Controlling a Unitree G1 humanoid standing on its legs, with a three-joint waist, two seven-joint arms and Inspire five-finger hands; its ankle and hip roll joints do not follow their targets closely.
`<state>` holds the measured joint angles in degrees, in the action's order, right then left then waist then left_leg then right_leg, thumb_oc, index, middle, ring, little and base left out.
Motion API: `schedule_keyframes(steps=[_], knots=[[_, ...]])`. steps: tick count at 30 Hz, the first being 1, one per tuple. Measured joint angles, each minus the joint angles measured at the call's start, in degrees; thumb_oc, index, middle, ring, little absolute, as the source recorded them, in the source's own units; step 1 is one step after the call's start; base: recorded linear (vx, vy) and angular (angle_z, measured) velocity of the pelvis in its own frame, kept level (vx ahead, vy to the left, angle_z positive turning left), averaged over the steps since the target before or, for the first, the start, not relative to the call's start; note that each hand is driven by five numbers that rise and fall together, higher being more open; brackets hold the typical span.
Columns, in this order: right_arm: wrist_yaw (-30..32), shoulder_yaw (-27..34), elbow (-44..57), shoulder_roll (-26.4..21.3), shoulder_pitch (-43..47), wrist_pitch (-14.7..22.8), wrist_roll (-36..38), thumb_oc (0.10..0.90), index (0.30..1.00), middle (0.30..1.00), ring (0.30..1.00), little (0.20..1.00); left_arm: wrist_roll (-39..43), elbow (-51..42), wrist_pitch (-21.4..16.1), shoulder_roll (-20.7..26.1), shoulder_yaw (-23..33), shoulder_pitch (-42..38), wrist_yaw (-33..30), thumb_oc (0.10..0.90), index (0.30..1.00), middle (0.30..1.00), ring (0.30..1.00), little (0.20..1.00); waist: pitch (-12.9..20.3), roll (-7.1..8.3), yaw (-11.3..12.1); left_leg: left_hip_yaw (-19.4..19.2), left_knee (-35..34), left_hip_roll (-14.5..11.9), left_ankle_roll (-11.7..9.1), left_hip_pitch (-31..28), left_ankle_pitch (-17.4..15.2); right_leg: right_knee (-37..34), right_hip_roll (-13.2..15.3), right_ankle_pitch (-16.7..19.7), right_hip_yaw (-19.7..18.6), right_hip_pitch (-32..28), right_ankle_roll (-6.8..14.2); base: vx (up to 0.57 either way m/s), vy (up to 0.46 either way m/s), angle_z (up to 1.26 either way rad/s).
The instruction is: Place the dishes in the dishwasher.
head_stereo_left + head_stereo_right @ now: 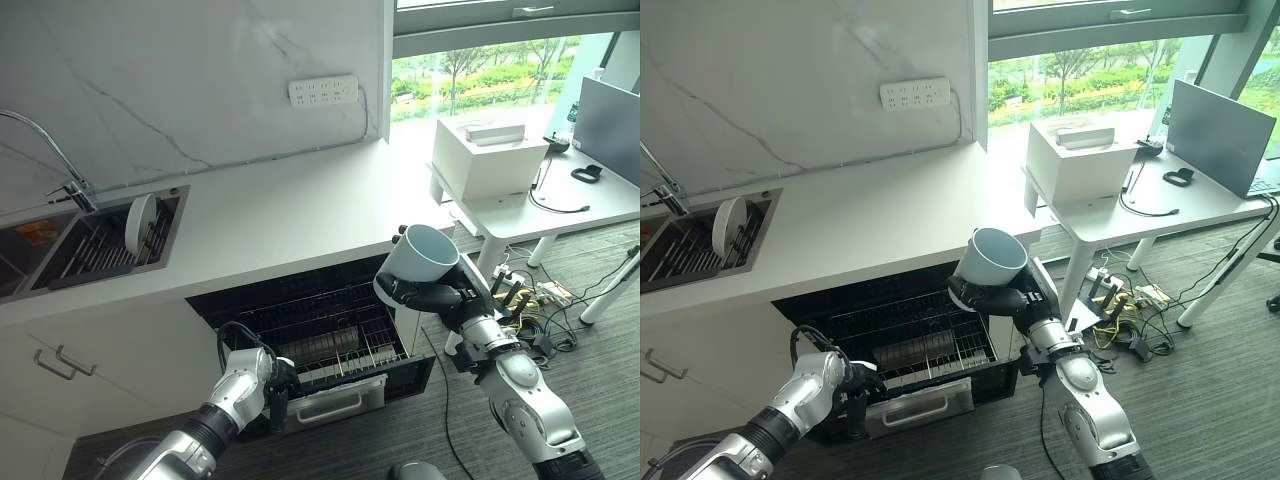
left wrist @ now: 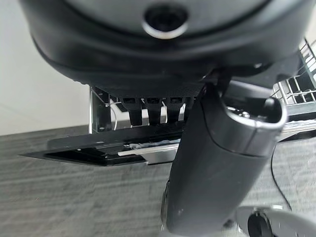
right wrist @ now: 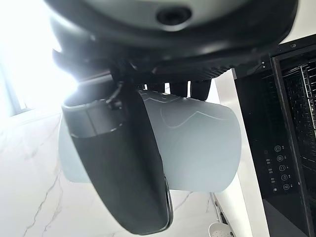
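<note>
- Grey wood-grain floor [image 1: 420,440] runs under me, with a white kitchen surface [image 1: 270,225] ahead and a marble-look wall [image 1: 180,70] behind it.
- Nearest to me, my left robot hand [image 1: 277,385] is low at the front edge of the pulled-out dishwasher drawer [image 1: 330,400]; its fingers [image 2: 148,111] hang open at the drawer's front lip, and the thumb stands apart from them.
- Just past that robot hand lies the wire rack [image 1: 320,335] of the dishwasher, open below the surface.
- My right robot hand [image 1: 435,297] is held up to the right of the rack, above the drawer's right end, and is clamped on a pale blue mug [image 1: 420,258]: thumb across one side, fingers round the other, mouth tilted up and away from me.
- Beyond my right robot hand stands a white desk [image 1: 560,205] carrying a white box [image 1: 488,155], with cables under it on the floor.
- Far beyond my left robot hand, a sink [image 1: 95,245] is let into the surface; a white plate [image 1: 139,222] stands on edge in its rack, and a tap [image 1: 60,165] arches over it.
- On the wall past the surface sits a white socket strip [image 1: 322,90], and a window [image 1: 490,60] shows green trees.
</note>
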<state>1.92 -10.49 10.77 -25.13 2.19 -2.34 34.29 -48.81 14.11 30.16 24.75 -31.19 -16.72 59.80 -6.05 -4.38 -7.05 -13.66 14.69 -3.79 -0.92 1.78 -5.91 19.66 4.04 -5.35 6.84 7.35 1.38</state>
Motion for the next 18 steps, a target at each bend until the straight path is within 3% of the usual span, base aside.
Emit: schedule_keyframes(steps=[4,8,12,15,18], knots=[[0.3,0.0,0.0,-0.1,0.0,-0.2,-0.1,0.4,0.3,0.3,0.3,0.3,-1.3,-6.5,1.2,1.6,0.5,1.5,9.0,0.8,0.9,0.9,0.9,0.9,-0.1,-1.14,1.2,0.3,-0.3,0.0,-0.1,0.0,0.1,-0.2,0.0,0.0,0.5,-0.2,0.0,-0.01,-0.014,0.05],[0.8,0.0,0.0,-0.1,-0.1,-0.4,-0.1,0.4,0.3,0.3,0.3,0.3,-1.5,-11.3,2.3,4.7,2.3,2.4,16.7,0.8,0.9,0.9,0.9,0.9,-0.2,-1.28,1.4,1.2,-1.1,0.3,-0.2,-0.1,0.4,-0.6,0.1,-0.3,1.4,-0.4,0.0,-0.01,-0.006,0.12],[1.3,0.0,0.0,-0.1,-0.1,-0.5,-0.1,0.4,0.3,0.3,0.3,0.3,-1.5,-12.6,2.4,5.5,3.5,2.7,17.4,0.8,0.9,0.9,0.9,0.9,-0.3,-1.23,2.5,1.5,-1.9,0.4,-0.5,-0.1,1.0,-0.6,0.3,-0.5,1.6,-0.1,-0.1,0.0,-0.002,0.02],[1.7,0.0,0.0,-0.2,-0.1,-0.5,-0.1,0.4,0.3,0.3,0.3,0.3,3.8,-13.0,5.1,7.1,4.7,3.1,14.6,0.8,0.9,0.9,0.9,0.9,-0.5,-1.14,2.7,1.6,-2.0,0.3,-0.6,-0.1,1.1,-0.6,0.3,-0.5,2.0,0.1,-0.2,-0.01,0.002,0.05],[1.4,0.7,0.0,-1.5,-0.6,-0.4,-0.1,0.4,0.3,0.3,0.3,0.3,23.6,-14.5,6.3,8.2,12.8,9.0,-2.1,0.8,0.9,0.9,0.9,0.9,-2.1,-0.92,3.1,1.6,-2.1,0.4,-0.6,-0.1,1.2,-0.6,0.4,-0.5,2.1,0.0,-0.2,0.0,0.007,0.01]])
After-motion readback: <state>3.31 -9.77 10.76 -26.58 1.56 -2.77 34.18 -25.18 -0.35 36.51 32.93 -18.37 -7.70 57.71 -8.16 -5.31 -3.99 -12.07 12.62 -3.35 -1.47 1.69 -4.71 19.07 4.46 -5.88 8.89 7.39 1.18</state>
